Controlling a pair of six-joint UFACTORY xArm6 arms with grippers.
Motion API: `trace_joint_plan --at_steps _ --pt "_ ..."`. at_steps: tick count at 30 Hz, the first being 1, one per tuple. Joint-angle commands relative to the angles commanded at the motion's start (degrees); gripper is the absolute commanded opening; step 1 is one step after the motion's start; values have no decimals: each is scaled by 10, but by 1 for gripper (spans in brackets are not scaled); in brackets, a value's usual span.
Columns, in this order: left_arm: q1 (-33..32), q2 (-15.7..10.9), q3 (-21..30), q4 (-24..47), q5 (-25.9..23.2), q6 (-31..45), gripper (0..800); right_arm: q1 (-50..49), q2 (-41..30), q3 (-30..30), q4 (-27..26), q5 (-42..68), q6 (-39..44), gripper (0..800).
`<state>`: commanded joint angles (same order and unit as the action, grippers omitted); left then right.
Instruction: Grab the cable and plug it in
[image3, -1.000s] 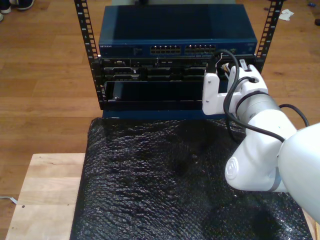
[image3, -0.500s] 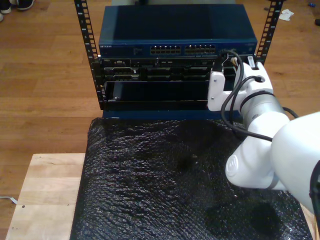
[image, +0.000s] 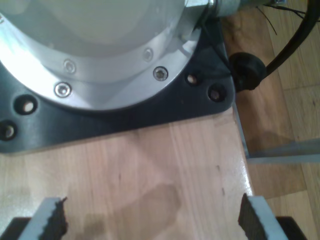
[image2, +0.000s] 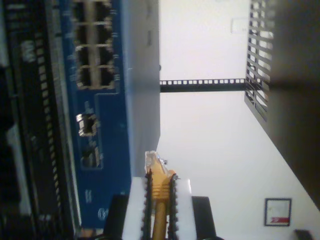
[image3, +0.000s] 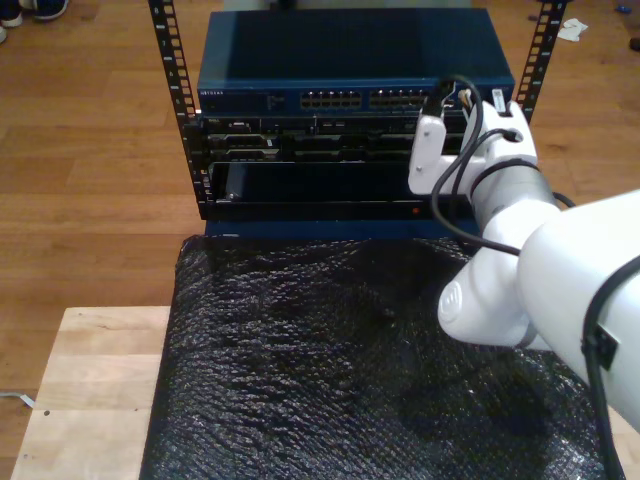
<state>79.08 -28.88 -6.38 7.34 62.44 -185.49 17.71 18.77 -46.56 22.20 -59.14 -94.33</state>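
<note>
The cable (image2: 160, 192) is yellow-orange and its clear plug (image2: 153, 161) sticks out past the fingertips of my second gripper (image2: 161, 177), which is shut on it. The plug tip sits by the top front edge of the blue network switch (image2: 102, 130), beside its port rows (image2: 92, 45). In the exterior view my second gripper (image3: 458, 104) is raised to the switch (image3: 350, 60) front, at the exterior view's right end of its ports. My first gripper (image: 152, 220) is open with nothing between its fingers, over a wooden tabletop (image: 150, 165) next to an arm's black base plate (image: 125, 115).
Black rack units (image3: 300, 150) sit under the switch between perforated rack posts (image3: 172, 70). A black bubble-textured mat (image3: 300, 360) covers the table, with bare wood (image3: 90, 390) at the exterior view's left. A black cable (image3: 445, 200) loops off the arm.
My second gripper has risen with the cable from the lower rack units up to the switch's port row, shifting slightly toward the exterior view's left over the last half second.
</note>
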Motion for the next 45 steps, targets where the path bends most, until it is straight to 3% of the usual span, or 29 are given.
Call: trace_joint_plan --at_steps 9,19,34,45 --pt "0 1 0 0 -1 0 800 4 58 -25 0 -110 3 0" --pt "0 1 0 0 0 0 800 9 84 -26 -18 -142 0 0" --pt "0 1 0 0 0 0 800 9 163 -90 -21 -193 -3 0" --pt "0 0 0 0 0 -1 800 9 179 -109 -22 -193 3 0"
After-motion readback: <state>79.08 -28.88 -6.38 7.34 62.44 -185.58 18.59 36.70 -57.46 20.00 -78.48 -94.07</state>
